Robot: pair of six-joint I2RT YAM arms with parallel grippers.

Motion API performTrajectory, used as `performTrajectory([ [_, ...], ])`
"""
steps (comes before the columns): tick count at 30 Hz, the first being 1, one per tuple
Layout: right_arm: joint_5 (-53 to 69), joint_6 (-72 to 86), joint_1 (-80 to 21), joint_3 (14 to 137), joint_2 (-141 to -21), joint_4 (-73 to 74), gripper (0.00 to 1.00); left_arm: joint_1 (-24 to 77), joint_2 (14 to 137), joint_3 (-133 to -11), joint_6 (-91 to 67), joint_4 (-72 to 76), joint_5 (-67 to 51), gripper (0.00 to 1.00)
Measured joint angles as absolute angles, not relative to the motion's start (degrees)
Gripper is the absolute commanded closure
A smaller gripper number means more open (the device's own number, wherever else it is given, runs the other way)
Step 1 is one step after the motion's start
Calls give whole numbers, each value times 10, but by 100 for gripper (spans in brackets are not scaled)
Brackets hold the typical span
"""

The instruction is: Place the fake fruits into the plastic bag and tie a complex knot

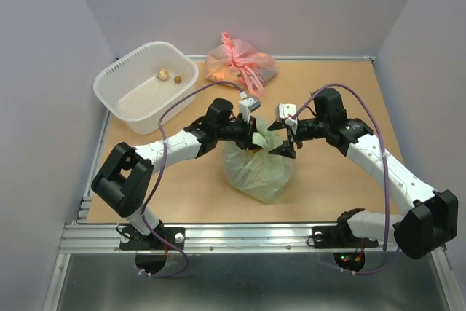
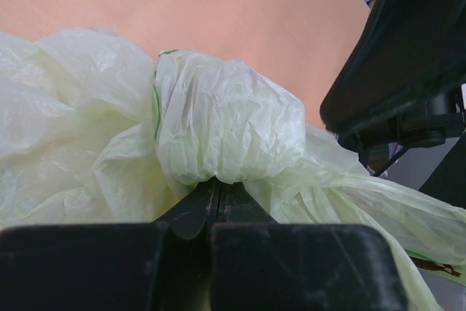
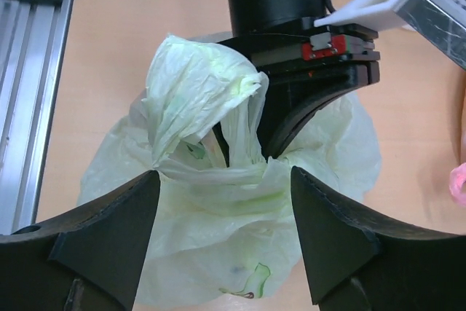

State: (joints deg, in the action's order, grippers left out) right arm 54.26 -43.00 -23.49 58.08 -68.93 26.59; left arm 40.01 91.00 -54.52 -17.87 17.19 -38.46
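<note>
The left pincer is pressed together on a bunched handle strip of the thin translucent pale green plastic bag. Its own wrist view shows that grip closest: the dark fingers meet in a tight seam, with a wrinkled wad of film bulging just above them. The overhead view shows only that the pincer sits at the bag's top. The right pincer is spread, with one broad black finger on each side of the gathered neck. Its wrist camera shows what the others do not: the strips twisted together into a narrow waist, with a crumpled lobe standing above it and the left pincer clamped just behind. From above, the bag sits mid-counter between the two arms, slumped and full-bellied, its film creased and glossy. The contents show only as a faint orange tint near the top. The tan wooden counter also carries a white slotted plastic basket at the far left with two small rounded pieces inside. A pink tied plastic bag lies just beside the basket, at the far edge.
</note>
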Motion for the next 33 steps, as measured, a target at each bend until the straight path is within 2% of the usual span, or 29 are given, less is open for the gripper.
performTrajectory([
  [2, 543, -467, -243, 586, -694, 281, 30, 400, 910, -547, -178, 168, -387, 100],
  [7, 536, -517, -262, 609, -724, 294, 67, 400, 910, -560, -172, 161, -393, 100],
  [12, 518, -514, -267, 644, -778, 291, 91, 397, 910, -563, -169, 157, -399, 100],
  [13, 515, -509, -267, 648, -783, 290, 100, 395, 910, -563, -170, 156, -400, 100],
  [18, 484, -442, -267, 651, -789, 257, 100, 366, 909, -560, -196, 166, -403, 100],
  [23, 423, -308, -267, 633, -780, 158, 100, 340, 878, -535, -225, 182, -396, 100],
  [33, 294, -34, -286, 599, -771, -8, 100, 358, 820, -513, -223, 179, -355, 100],
])
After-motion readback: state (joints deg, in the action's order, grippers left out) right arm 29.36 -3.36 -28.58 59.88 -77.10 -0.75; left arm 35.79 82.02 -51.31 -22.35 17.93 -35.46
